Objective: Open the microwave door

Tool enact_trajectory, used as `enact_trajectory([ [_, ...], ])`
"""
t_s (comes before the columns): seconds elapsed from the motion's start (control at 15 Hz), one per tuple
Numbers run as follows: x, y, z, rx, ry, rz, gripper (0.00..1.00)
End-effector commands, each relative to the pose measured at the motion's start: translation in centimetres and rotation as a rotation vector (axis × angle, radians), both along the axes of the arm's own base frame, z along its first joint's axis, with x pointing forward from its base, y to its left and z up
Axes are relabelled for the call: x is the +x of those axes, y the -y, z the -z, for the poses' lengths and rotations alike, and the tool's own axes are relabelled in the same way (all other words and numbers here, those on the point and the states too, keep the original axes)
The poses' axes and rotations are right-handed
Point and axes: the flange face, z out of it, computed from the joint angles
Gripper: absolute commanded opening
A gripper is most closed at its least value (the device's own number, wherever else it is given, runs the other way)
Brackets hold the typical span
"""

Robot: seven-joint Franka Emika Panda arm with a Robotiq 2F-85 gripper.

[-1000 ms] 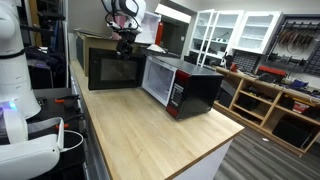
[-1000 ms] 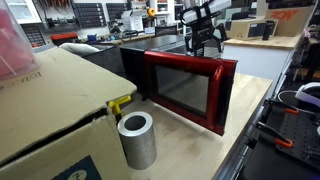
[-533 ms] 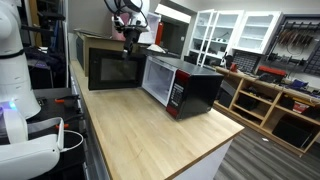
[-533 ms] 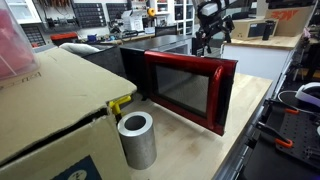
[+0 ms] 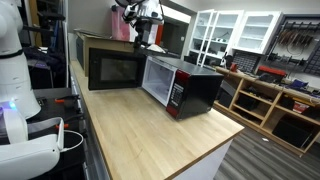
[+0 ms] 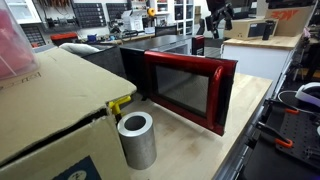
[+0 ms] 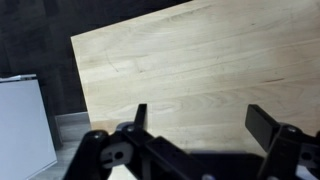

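The microwave (image 5: 197, 84) stands on the wooden countertop, black-bodied with a red front and a light keypad. The microwave door (image 5: 115, 68) is swung wide open. Its black inner face shows in one exterior view, and its red frame with dark window (image 6: 185, 88) in the other. My gripper (image 5: 142, 41) hangs in the air above the bare countertop in front of the microwave, apart from the door, and also appears high up (image 6: 213, 30) behind the door. In the wrist view the gripper (image 7: 200, 122) is open and empty, looking down on bare wood.
A brown cardboard box (image 5: 100, 40) stands behind the open door and fills the foreground (image 6: 50, 110) from the opposite side. A metal cylinder (image 6: 136, 138) rests beside it. The countertop (image 5: 160, 140) stretches forward. A white robot (image 5: 14, 80) stands at its side.
The gripper has risen and drifted away from the open door's top edge, toward the space over the bare countertop in front of the microwave. The door and microwave have not moved. The jaws stayed open.
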Motion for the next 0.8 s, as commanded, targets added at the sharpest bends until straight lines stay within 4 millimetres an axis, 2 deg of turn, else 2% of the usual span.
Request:
enact_trajectory([
  [0.0,-0.2,1.9,-4.2,0.046,0.037,-0.095,1.0],
  [0.33,-0.5,2.9,-9.5,0.084,0.121,-0.161,1.0],
  [0.6,-1.0,2.1,-12.7,0.136,0.177,-0.205,1.0],
  [0.73,-1.3,1.4,-13.5,0.171,0.189,-0.221,1.0],
])
